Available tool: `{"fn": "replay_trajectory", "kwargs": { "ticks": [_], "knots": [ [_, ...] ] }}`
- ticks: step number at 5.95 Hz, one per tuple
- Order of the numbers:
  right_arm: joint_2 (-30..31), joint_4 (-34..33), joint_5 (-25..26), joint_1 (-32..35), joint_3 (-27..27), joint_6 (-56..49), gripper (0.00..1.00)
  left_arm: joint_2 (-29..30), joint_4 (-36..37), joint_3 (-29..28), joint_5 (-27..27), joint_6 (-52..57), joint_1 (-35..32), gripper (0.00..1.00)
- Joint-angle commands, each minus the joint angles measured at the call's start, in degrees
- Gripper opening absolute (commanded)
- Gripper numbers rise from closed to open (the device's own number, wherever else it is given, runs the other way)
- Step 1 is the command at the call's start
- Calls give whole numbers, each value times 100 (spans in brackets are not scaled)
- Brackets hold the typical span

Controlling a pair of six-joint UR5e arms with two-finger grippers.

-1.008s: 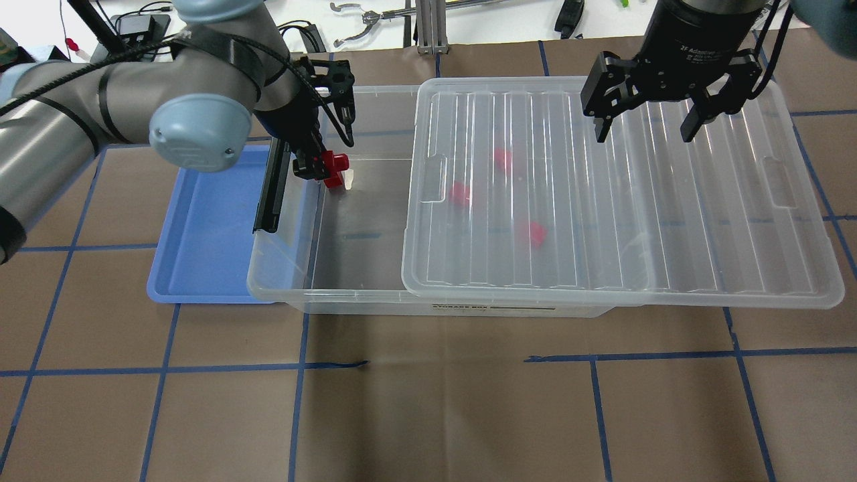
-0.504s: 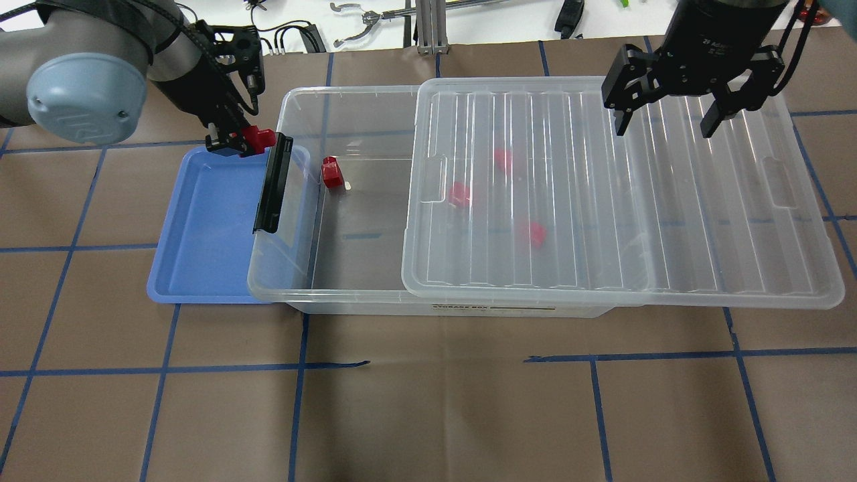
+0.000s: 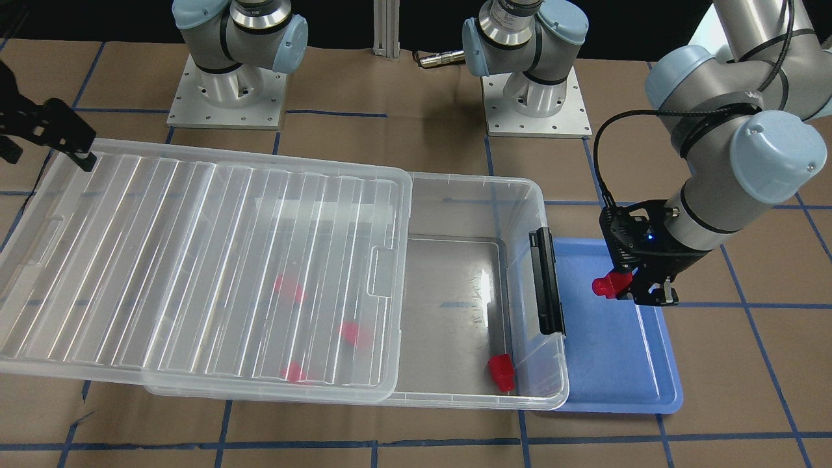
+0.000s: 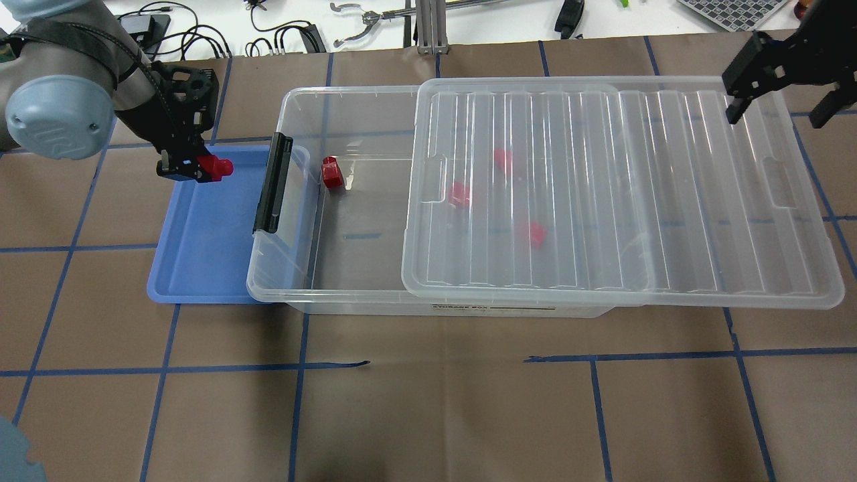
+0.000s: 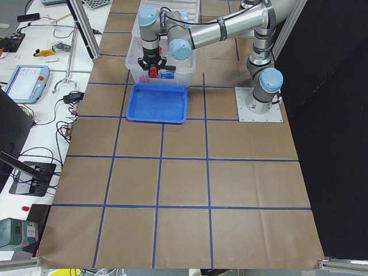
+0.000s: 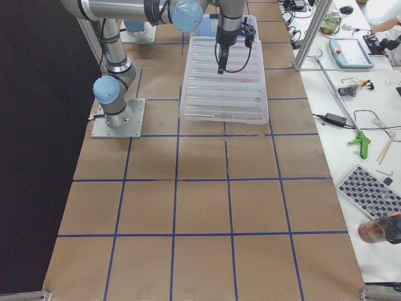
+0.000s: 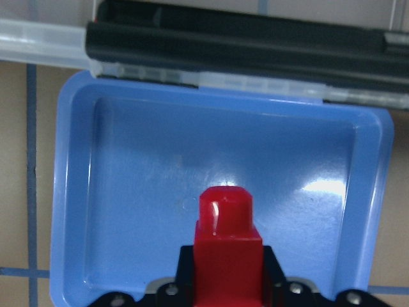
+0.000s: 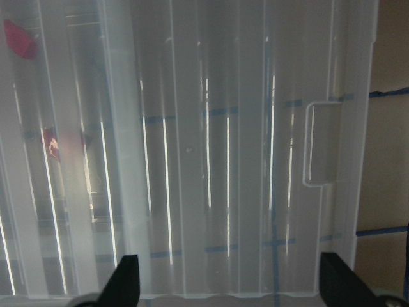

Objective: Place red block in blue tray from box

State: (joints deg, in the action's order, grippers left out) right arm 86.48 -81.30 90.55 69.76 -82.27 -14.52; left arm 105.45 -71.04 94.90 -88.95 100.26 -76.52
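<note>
My left gripper (image 4: 201, 167) is shut on a red block (image 4: 215, 167) and holds it above the far end of the blue tray (image 4: 201, 268). The left wrist view shows the block (image 7: 227, 230) between the fingers, over the tray floor (image 7: 128, 192). The clear box (image 4: 294, 284) lies right of the tray, its ribbed lid (image 4: 669, 201) slid to the right. Another red block (image 4: 331, 174) lies in the box's uncovered part. Three more (image 4: 459, 194) show blurred under the lid. My right gripper (image 4: 776, 119) is open and empty above the lid's far right corner.
The box's black latch (image 4: 271, 184) overhangs the tray's right edge. Cables and tools (image 4: 375, 17) lie on the white bench beyond the table. The lid overhangs the box's right end. Brown paper with blue tape lines (image 4: 428, 415) covers the near table.
My left gripper carried the red block left, from above the box's latch end to above the blue tray. My right gripper moved right, toward the lid's far right corner.
</note>
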Motion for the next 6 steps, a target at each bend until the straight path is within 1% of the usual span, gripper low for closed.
{"fn": "replay_trajectory", "kwargs": {
  "ticks": [1,2,3,4,5,6],
  "knots": [
    [-349,-18,163,-1038,-9,-1014,100,413,684,317,-51,196,163,2],
    [-656,-470,522,-1409,-18,-1027,100,641,862,388,-104,213,198,3],
    [-798,-1023,865,-1439,-244,-1027,100,870,1108,397,-96,274,346,3],
    [-800,-1403,903,-1465,-620,-992,100,1003,1215,397,-104,310,357,5],
    [-773,-1885,903,-1518,-1024,-931,100,1117,1355,397,-96,302,365,11],
    [-764,-2064,903,-1518,-1246,-930,100,1162,1365,389,-87,310,374,23]
  ]
}}
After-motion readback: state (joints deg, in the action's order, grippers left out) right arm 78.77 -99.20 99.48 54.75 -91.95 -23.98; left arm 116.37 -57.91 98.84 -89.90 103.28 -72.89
